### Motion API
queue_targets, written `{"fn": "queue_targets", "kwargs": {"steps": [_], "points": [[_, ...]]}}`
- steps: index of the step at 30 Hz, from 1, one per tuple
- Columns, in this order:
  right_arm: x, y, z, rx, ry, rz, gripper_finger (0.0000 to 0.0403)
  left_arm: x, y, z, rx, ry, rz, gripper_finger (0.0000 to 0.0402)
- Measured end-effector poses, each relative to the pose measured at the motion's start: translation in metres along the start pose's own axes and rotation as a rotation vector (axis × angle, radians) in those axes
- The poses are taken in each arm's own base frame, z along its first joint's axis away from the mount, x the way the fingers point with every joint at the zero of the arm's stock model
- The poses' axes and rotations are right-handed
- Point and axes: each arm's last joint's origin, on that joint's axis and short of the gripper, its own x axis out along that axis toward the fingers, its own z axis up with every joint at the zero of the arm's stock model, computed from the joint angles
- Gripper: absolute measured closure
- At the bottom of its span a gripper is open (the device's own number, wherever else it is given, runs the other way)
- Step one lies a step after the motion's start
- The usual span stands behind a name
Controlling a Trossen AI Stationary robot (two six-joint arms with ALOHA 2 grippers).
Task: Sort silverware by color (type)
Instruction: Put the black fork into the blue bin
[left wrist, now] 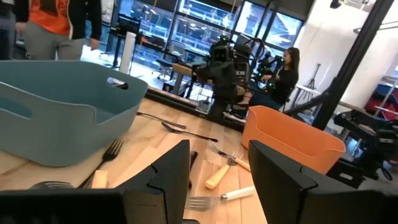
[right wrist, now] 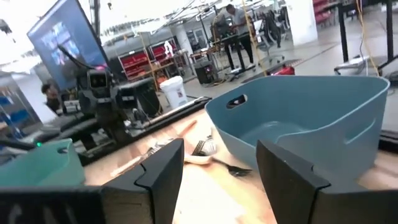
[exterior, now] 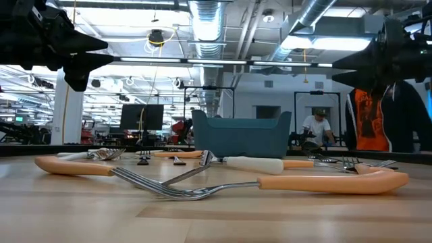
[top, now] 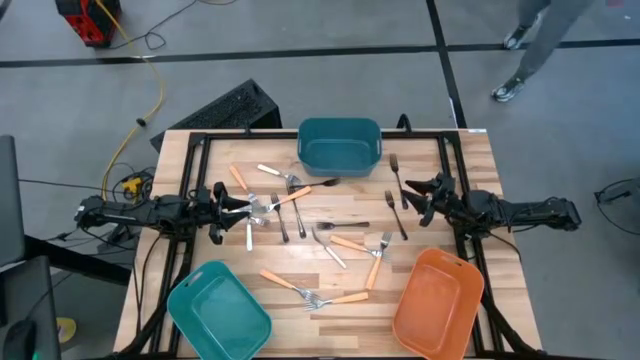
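Silverware lies scattered over the middle of the wooden table. Orange-handled forks (top: 285, 283) (top: 375, 262) lie toward the near side, dark forks (top: 397, 175) (top: 282, 218) farther back, and white-handled pieces (top: 272, 172) (top: 328, 248) among them. My left gripper (top: 238, 202) is open and hovers over the pile's left end, beside a white-handled piece (top: 255, 208). Its wrist view shows my left gripper (left wrist: 219, 155) with nothing between the fingers. My right gripper (top: 415, 195) is open too and hovers by a dark fork (top: 395, 215); my right gripper (right wrist: 221, 149) holds nothing. Both hang above the tabletop in the low view.
A dark teal bin (top: 340, 145) stands at the table's far edge. A light teal bin (top: 218, 312) sits at the near left corner and an orange bin (top: 438, 303) at the near right. People stand and sit in the room beyond the table.
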Motion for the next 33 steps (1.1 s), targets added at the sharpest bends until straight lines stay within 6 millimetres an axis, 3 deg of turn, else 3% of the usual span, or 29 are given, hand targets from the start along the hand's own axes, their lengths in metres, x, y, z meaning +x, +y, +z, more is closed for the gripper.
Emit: {"fn": "queue_targets", "kwargs": {"steps": [13, 22, 33], "points": [[0.0000, 0.0002, 0.0006, 0.109, -0.005, 0.002, 0.0176, 0.0000, 0.0005, 0.0004, -0.012, -0.009, 0.018, 0.0253], [0.0000, -0.0002, -0.0005, 0.038, 0.005, -0.002, 0.0176, -0.0016, 0.0083, 0.0048, 0.029, -0.116, 0.307, 0.0253], [0.0001, -0.0007, -0.0013, 0.011, 0.012, -0.007, 0.0176, 0.0019, 0.0096, 0.0003, 0.021, -0.079, 0.351, 0.0253]]}}
